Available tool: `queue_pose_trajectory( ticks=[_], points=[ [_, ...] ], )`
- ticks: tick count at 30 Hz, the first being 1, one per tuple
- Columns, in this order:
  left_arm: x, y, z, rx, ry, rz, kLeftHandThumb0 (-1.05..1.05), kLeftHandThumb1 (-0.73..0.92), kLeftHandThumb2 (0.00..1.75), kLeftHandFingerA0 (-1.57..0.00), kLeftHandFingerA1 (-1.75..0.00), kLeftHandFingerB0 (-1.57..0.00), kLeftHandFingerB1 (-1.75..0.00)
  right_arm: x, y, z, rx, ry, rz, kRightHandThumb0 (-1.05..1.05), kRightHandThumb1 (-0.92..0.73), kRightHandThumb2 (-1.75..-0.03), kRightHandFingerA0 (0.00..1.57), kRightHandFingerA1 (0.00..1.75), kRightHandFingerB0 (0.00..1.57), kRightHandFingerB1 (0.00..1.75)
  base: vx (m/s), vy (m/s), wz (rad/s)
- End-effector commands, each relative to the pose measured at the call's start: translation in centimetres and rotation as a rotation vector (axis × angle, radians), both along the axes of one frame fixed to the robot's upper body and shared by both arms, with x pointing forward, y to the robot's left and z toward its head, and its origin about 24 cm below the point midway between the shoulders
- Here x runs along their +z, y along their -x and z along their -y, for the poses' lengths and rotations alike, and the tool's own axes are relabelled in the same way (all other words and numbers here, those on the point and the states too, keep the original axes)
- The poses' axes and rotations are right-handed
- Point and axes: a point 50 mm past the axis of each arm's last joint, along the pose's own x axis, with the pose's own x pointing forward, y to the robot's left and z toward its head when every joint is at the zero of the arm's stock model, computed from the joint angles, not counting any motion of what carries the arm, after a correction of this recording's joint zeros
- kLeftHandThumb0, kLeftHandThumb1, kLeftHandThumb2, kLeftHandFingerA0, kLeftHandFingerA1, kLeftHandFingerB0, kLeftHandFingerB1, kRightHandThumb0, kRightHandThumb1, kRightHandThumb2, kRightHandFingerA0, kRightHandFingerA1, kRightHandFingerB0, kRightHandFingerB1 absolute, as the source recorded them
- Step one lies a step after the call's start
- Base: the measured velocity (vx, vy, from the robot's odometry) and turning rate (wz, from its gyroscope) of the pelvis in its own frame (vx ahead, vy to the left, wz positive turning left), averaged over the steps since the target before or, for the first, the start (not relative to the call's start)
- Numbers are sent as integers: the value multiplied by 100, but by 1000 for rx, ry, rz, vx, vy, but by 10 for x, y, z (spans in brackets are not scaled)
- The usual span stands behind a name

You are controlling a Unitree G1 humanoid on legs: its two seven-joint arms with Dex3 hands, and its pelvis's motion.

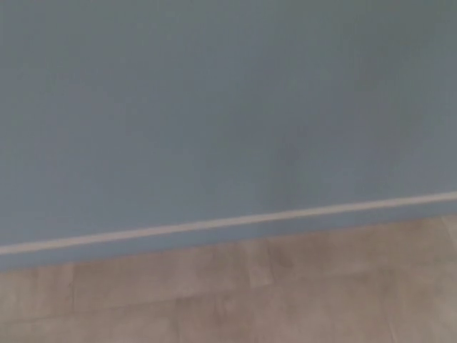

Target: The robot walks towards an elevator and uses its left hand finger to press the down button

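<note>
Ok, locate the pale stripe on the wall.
In the head view, the pale stripe crosses the full picture width low on the blue wall, slanting up to the right, just above the tiled floor.

Blurred wall point(214, 107) and floor point(250, 300)

Wall point(214, 107) behind floor point(250, 300)

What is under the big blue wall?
A thin pale stripe runs along the bottom of the blue wall. Below that lies a grey-beige tiled floor. Nothing covers this part, though the picture is blurry.
</note>
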Motion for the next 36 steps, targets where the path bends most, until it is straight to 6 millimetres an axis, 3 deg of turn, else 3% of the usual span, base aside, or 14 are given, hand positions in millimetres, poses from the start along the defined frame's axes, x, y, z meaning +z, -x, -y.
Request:
queue_pose_trajectory(
  ticks=[1, 7, 8, 9, 11, 12, 13, 14, 15, 28, 29, 36],
  points=[
    [0, 1, 0, -14, 4, -11, -33, 49, 54, -64, -56, -59, -45, 2, 0, 5, 9, 13, -9, -37, -54, -57, 57, 43, 46, 35, 315, 118, 10],
    [0, 0, -1, -20, -4, -15, -32, 48, 55, -68, -58, -61, -46, 2, 0, 4, 30, 19, -19, -37, -54, -57, 57, 42, 47, 35, 335, 17, 11],
    [1, 1, -1, -19, -3, -8, -32, 48, 54, -64, -56, -59, -46, 2, 0, 4, 29, 18, -20, -44, -44, -75, 50, 53, 42, 47, 491, -130, 19],
    [1, 2, -1, -20, 1, -1, -32, 48, 54, -64, -56, -59, -46, 2, 1, 4, 22, 16, -19, -44, -44, -75, 50, 53, 42, 47, 509, -117, 26],
    [1, 2, 0, -10, -2, -7, -30, 48, 55, -68, -58, -62, -46, 2, 0, 4, 22, 15, -19, -44, -44, -75, 51, 53, 41, 47, 580, -143, 2],
    [1, 2, 0, -13, 0, -5, -31, 48, 54, -63, -57, -62, -46, 2, 0, 5, 21, 16, -21, -36, -54, -57, 57, 43, 46, 35, 489, -77, 28],
    [1, 2, 0, -15, 1, -4, -31, 48, 54, -63, -57, -62, -46, 2, 0, 5, 21, 17, -21, -36, -54, -57, 57, 43, 46, 35, 483, -80, -2],
    [1, 1, 1, -29, 3, 0, -33, 48, 54, -65, -59, -62, -47, 2, -1, 5, 14, 10, -12, -44, -44, -75, 50, 54, 40, 47, 369, -124, 6],
    [1, 1, 1, -29, 3, 3, -33, 48, 55, -63, -58, -63, -47, 2, -2, 5, 15, 11, -13, -37, -54, -56, 57, 44, 47, 35, 343, -95, -5],
    [0, 1, 2, -10, 4, 8, -31, 49, 55, -70, -61, -63, -48, 2, 0, 4, 34, 19, -15, -37, -53, -56, 58, 44, 48, 35, 343, 121, -13],
    [0, 0, 1, -11, 3, 2, -31, 49, 55, -65, -58, -62, -47, 2, -1, 5, 39, 19, -19, -45, -44, -75, 50, 53, 42, 47, 225, 155, -2],
    [-1, -1, 2, -8, 3, -5, -34, 50, 54, -68, -58, -64, -46, 2, -3, 4, 39, 20, -6, -45, -44, -75, 50, 54, 43, 48, 135, 52, 5]
  ],
)
